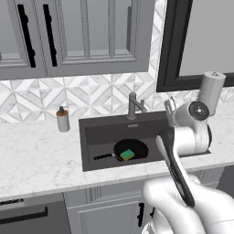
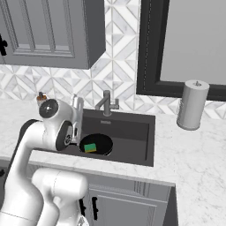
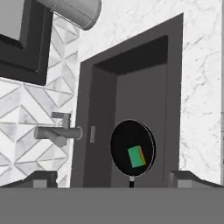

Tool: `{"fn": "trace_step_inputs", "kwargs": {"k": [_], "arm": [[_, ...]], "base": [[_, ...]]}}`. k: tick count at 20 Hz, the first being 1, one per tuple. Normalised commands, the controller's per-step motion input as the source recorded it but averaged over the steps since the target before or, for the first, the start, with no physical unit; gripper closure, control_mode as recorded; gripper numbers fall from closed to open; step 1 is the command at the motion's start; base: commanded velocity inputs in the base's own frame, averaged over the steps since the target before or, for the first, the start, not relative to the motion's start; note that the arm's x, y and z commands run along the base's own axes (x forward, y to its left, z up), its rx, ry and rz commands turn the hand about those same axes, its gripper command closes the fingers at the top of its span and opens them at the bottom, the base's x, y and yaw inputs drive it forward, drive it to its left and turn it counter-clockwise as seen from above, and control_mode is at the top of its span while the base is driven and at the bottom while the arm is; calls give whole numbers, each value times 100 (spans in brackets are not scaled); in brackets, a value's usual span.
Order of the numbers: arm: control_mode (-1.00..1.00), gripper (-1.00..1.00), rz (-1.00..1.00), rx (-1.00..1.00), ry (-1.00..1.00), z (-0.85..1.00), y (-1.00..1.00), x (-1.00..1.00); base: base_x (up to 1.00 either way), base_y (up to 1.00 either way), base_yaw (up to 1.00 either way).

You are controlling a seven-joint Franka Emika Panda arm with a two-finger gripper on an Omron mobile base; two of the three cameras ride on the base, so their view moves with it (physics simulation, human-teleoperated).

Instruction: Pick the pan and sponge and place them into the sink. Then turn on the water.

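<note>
The round flat black frying pan [image 3: 132, 148] is lying on the floor of the large dark grey rectangular sink [image 3: 168, 83], and the small green sponge with a yellow underside [image 3: 137, 156] is resting inside the pan, so both are sitting just beyond and between the fingertips [image 3: 186, 178] in the hand view. What is left to handle is judged to be the grey metal faucet [image 3: 59, 132], standing off to one side of the fingers: its lever looks stiff, smooth and slippery, best pushed near its end. The gripper [image 3: 114, 180] is hovering spread wide, holding and touching nothing.
</note>
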Motion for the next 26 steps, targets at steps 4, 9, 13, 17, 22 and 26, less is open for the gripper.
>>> {"fn": "trace_step_inputs", "kwargs": {"k": [4, 9, 13, 17, 22, 26], "arm": [[-100, -100, -21, 36, 3, 20, -38, 0], [-100, -100, -17, 29, 0, 7, -25, 0], [-100, -100, -10, 39, 3, 0, -58, 0], [-100, -100, -2, 37, 7, -9, -49, 1], [-100, -100, 0, 25, 2, -14, -17, 15], [-100, -100, 0, 24, 12, -21, -2, 40]], "base": [[0, 0, 0], [0, 0, 0], [0, 0, 0], [0, 0, 0], [0, 0, 0], [0, 0, 0]]}}
